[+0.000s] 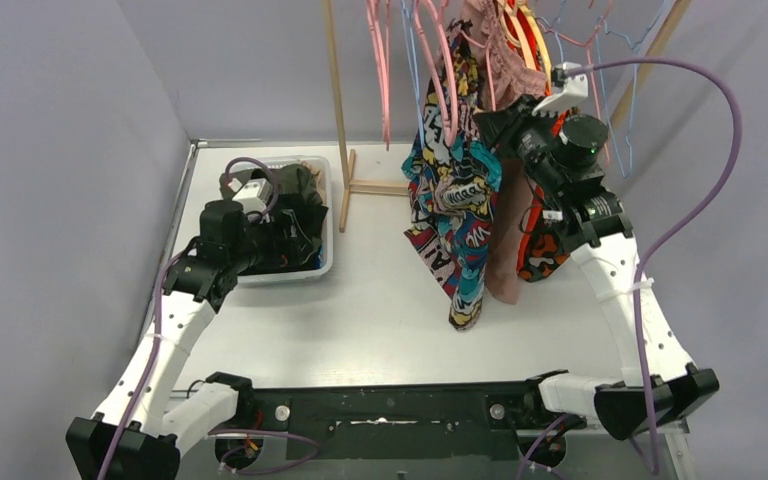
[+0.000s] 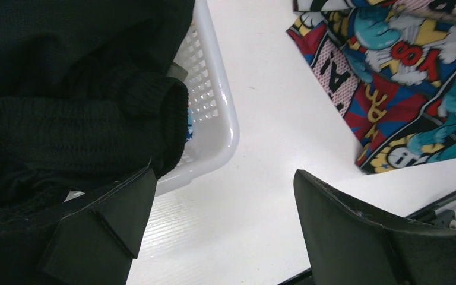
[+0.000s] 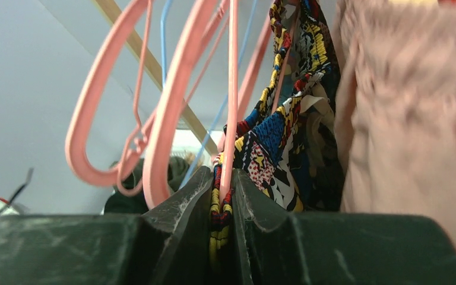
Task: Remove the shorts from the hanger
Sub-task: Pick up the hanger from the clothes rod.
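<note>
Comic-print shorts (image 3: pixel 261 142) pinched by right hand (image 3: pixel 221 178), wrist view only, left hand (image 2: pixel 222 178) gaping

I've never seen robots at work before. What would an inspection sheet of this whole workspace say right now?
Surface: white table, matte, no spills seen.
Job's things: comic-print shorts, dusty pink shorts and orange-black patterned shorts hang at the rack; dark garments lie in the white basket.
Clutter: nothing seen.
Grippers: left gripper open, by the basket's edge; right gripper shut on the comic-print shorts, beside a pink hanger.
Cables: purple cable loops wide from the right wrist.
Surroundings: wooden rack, empty hangers, plain walls.
</note>
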Robot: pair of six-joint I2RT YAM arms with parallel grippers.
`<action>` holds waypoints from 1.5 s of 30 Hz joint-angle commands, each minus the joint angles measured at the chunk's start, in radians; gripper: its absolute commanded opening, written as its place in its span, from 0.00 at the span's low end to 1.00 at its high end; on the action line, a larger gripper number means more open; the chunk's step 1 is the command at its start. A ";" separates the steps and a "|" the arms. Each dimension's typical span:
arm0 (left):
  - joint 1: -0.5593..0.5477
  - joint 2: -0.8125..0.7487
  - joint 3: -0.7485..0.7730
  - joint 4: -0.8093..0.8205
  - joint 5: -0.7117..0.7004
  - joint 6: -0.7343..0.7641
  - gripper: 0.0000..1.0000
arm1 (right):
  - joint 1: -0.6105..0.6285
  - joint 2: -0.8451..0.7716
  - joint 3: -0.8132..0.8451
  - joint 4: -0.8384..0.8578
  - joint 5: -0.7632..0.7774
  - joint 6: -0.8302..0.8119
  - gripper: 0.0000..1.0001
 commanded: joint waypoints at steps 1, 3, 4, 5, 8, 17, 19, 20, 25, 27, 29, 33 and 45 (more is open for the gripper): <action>0.005 -0.045 0.010 0.017 0.069 -0.034 0.87 | 0.008 -0.155 -0.113 0.095 0.030 0.023 0.00; 0.005 -0.047 0.011 0.017 0.087 -0.042 0.87 | 0.012 -0.198 -0.169 0.067 0.011 0.032 0.00; 0.006 -0.048 0.010 0.019 0.096 -0.047 0.87 | 0.015 -0.220 -0.200 0.051 0.008 0.037 0.00; 0.005 -0.051 0.009 0.020 0.102 -0.050 0.87 | 0.018 -0.245 -0.231 0.039 0.006 0.045 0.00; 0.006 -0.060 -0.004 0.034 0.118 -0.069 0.87 | 0.030 -0.328 -0.363 0.043 -0.005 0.098 0.00; 0.008 -0.102 -0.070 0.168 0.223 -0.153 0.88 | 0.136 -0.559 -0.756 0.107 -0.031 0.229 0.00; 0.007 -0.089 -0.069 0.164 0.235 -0.149 0.88 | 0.139 -0.575 -0.799 0.114 -0.077 0.232 0.00; 0.007 -0.084 -0.070 0.164 0.238 -0.148 0.88 | 0.141 -0.581 -0.819 0.114 -0.093 0.228 0.00; 0.007 -0.074 -0.076 0.196 0.243 -0.167 0.87 | 0.147 -0.599 -0.905 0.113 -0.150 0.189 0.00; 0.007 -0.066 -0.073 0.203 0.248 -0.174 0.87 | 0.148 -0.608 -0.945 0.132 -0.160 0.214 0.00; 0.007 -0.063 -0.075 0.209 0.248 -0.180 0.87 | 0.149 -0.607 -0.985 0.181 -0.210 0.238 0.00; 0.007 -0.058 -0.074 0.213 0.288 -0.185 0.87 | 0.165 -0.586 -1.030 0.304 -0.343 0.268 0.00; -0.100 -0.058 -0.045 0.403 0.412 -0.209 0.80 | 0.208 -0.491 -0.943 0.312 -0.579 0.167 0.00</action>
